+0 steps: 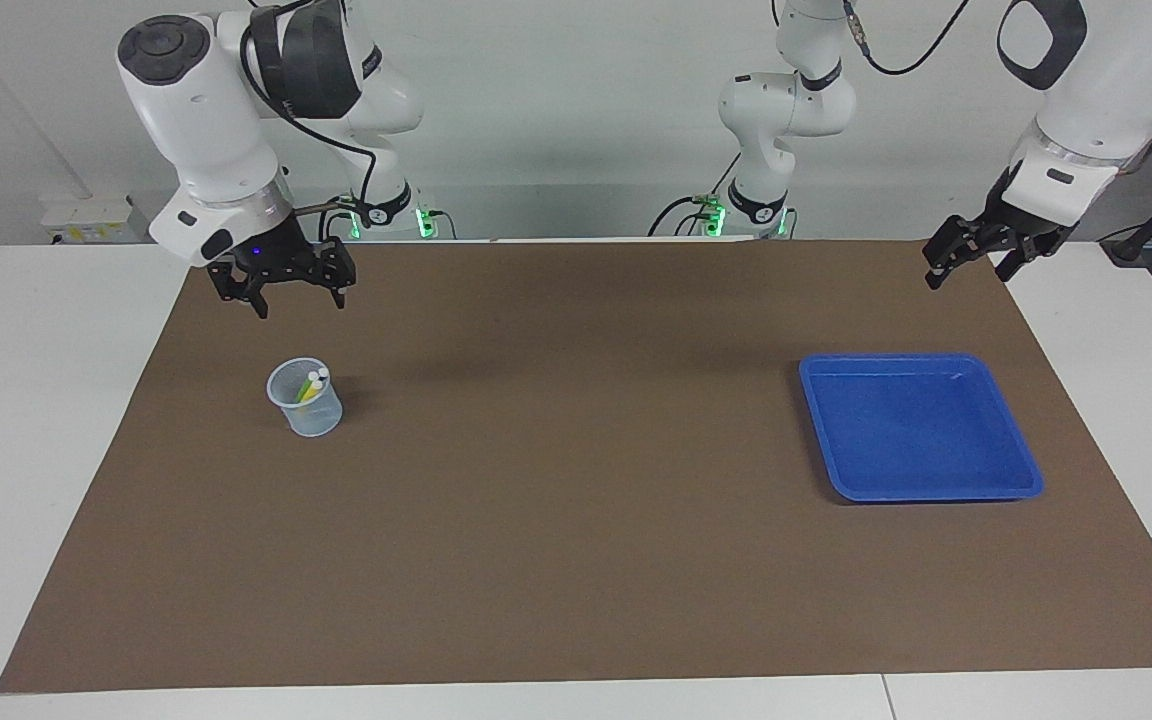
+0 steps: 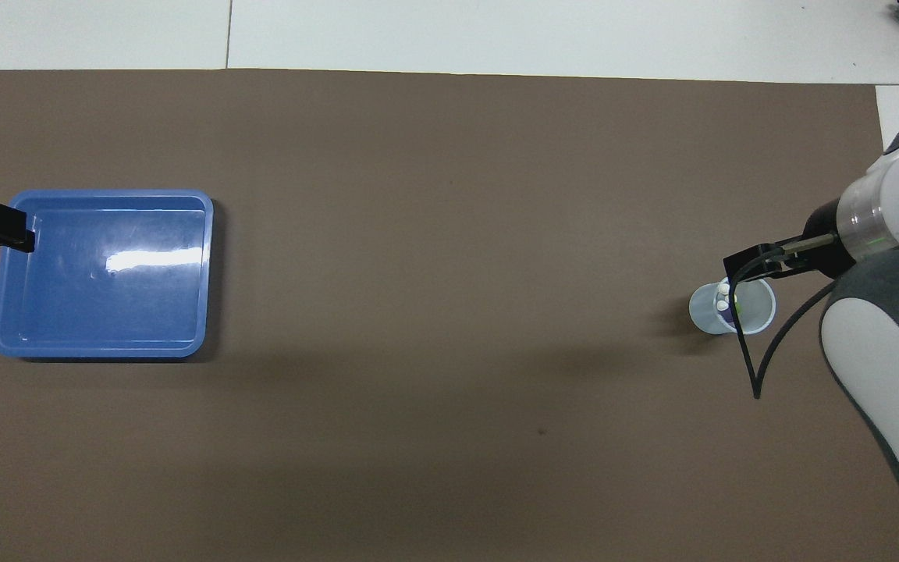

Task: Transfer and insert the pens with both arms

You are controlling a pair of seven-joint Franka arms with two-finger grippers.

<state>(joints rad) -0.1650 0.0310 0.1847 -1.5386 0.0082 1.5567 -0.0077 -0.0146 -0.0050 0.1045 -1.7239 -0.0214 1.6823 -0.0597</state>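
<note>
Toward the right arm's end of the desk [image 1: 576,560], pens [image 1: 314,384] are standing in a clear cup [image 1: 306,400]. Both the right pincer [image 1: 281,290], hanging over the mat near that cup, and the left pincer [image 1: 971,258] are spreading released; the blue tray [image 1: 921,490] is sitting bare.

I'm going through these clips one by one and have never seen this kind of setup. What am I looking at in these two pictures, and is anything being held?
These are two white robot arms at a table, each ending in a black two-finger gripper. One picture is taken from across the table, facing the robots; the other looks steeply down from above the robots' own end, so the sides are swapped between them.

A brown mat covers the table. On it stand a clear cup toward the right arm's end and a blue tray toward the left arm's end. The pens stand in the cup, pale ends up; the tray holds nothing.

The right gripper hangs open above the mat, near the cup, holding nothing. The left gripper waits in the air at the mat's corner near the tray, also open and holding nothing.
</note>
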